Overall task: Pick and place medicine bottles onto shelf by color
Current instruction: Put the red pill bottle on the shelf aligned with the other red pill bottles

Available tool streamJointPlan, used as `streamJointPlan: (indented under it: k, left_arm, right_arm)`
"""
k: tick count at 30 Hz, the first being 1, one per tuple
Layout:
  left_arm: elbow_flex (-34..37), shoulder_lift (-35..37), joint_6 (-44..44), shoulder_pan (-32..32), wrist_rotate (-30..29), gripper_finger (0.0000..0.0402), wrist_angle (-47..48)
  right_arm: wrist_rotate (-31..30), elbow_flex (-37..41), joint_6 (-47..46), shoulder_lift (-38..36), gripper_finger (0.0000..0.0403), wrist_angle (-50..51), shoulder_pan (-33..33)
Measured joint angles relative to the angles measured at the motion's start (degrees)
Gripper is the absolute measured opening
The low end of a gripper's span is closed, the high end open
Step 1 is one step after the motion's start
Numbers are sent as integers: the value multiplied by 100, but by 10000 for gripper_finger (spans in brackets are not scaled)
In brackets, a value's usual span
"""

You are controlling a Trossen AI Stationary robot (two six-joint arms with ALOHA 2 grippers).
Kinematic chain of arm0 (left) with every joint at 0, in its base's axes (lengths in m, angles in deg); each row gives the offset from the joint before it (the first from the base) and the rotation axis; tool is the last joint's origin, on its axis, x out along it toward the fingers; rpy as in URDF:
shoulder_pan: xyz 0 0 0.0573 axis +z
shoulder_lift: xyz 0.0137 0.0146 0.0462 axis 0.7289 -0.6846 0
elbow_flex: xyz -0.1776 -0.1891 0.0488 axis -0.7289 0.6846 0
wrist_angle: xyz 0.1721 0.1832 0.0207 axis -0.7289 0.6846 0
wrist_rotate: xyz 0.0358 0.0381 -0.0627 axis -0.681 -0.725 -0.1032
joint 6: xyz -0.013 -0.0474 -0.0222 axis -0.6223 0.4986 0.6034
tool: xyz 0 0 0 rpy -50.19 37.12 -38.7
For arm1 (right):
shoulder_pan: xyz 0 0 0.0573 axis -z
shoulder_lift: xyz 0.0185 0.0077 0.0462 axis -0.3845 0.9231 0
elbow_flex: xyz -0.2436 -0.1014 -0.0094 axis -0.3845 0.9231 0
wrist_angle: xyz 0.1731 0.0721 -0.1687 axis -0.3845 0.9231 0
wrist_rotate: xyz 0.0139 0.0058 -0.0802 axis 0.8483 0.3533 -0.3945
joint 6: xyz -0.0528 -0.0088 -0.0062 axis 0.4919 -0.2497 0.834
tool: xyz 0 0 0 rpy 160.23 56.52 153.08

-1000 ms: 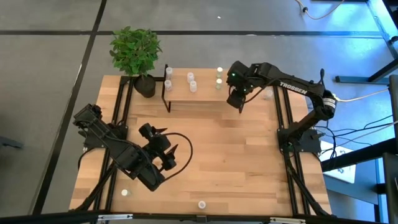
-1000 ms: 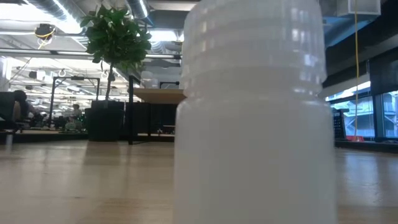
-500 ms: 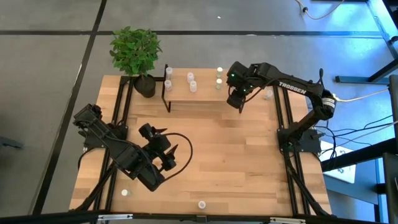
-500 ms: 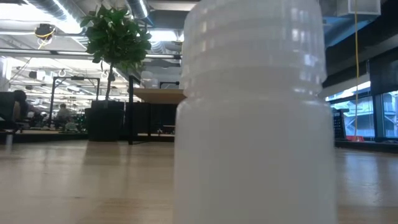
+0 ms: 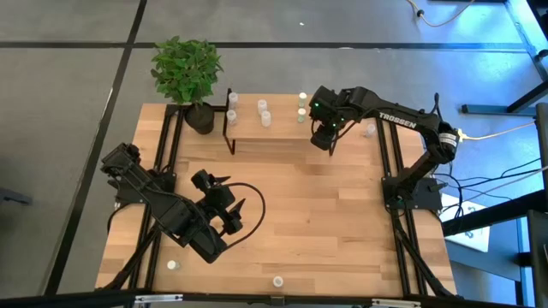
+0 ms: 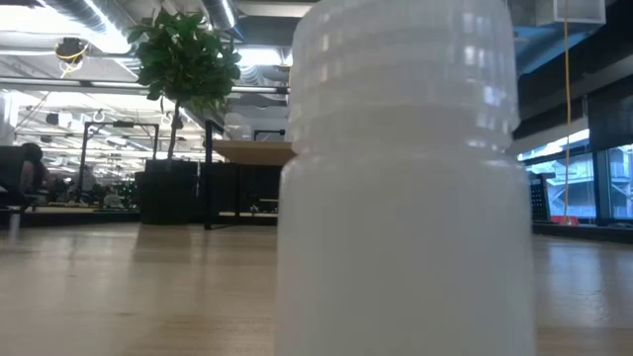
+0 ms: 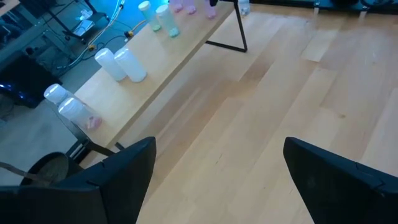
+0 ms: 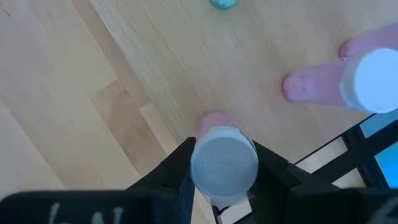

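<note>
Between right claw [image 8: 224, 171] fingers sits a bottle [image 8: 224, 167], hidden overhead.

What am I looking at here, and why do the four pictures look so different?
Two robot arms work at a wooden table. One camera looks straight down; one sits on the tabletop, nearly blocked by a white bottle right in front of it; one rides on each wrist. The right gripper is over the right end of the low wooden shelf, its fingers closed on a small white-capped bottle. More bottles stand in groups on the shelf, and two sit near the table's front edge. The left gripper waits open over the table.
</note>
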Motion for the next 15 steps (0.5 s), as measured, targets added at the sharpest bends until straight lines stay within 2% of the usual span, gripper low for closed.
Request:
streamJointPlan:
  k: [15]
  left_arm:
    - [0, 0, -3, 0, 40, 347, -2]
  right_arm:
    - [12, 7, -154, -17, 115, 22, 0]
